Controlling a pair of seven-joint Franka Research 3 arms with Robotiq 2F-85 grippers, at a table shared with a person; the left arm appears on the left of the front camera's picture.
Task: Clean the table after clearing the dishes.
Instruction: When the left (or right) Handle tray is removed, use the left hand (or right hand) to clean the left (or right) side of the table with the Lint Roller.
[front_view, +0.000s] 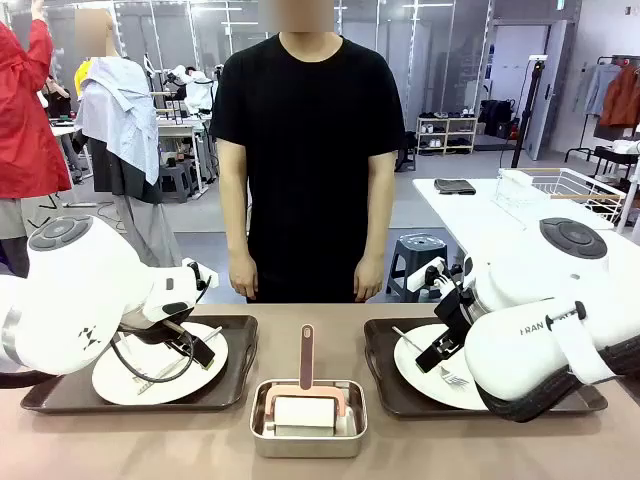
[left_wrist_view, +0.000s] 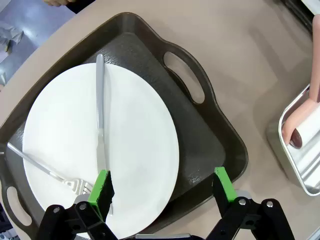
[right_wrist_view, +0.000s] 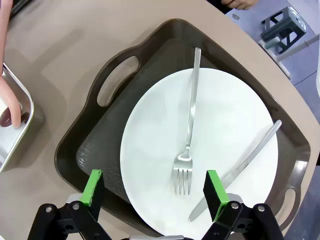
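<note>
Two dark brown trays sit on the taupe table (front_view: 450, 450), each with a white plate. On the left tray (front_view: 240, 340) (left_wrist_view: 200, 140), the plate (front_view: 200, 375) (left_wrist_view: 135, 140) carries a knife (left_wrist_view: 100, 115) and a fork (left_wrist_view: 45, 170). My left gripper (front_view: 190, 345) (left_wrist_view: 163, 189) hovers open over its near rim. On the right tray (front_view: 380, 370) (right_wrist_view: 95, 150), the plate (front_view: 420, 375) (right_wrist_view: 225, 115) carries a fork (right_wrist_view: 189, 130) and a knife (right_wrist_view: 240, 167). My right gripper (front_view: 440, 350) (right_wrist_view: 154, 190) hangs open above it, holding nothing.
A small steel pan (front_view: 308, 440) (left_wrist_view: 300, 175) with a pink-handled roller (front_view: 306, 370) (left_wrist_view: 315, 100) stands between the trays at the front. A person in black stands at the far edge, arms down. Behind right is a white table (front_view: 470, 215) with a wire basket (front_view: 570, 190).
</note>
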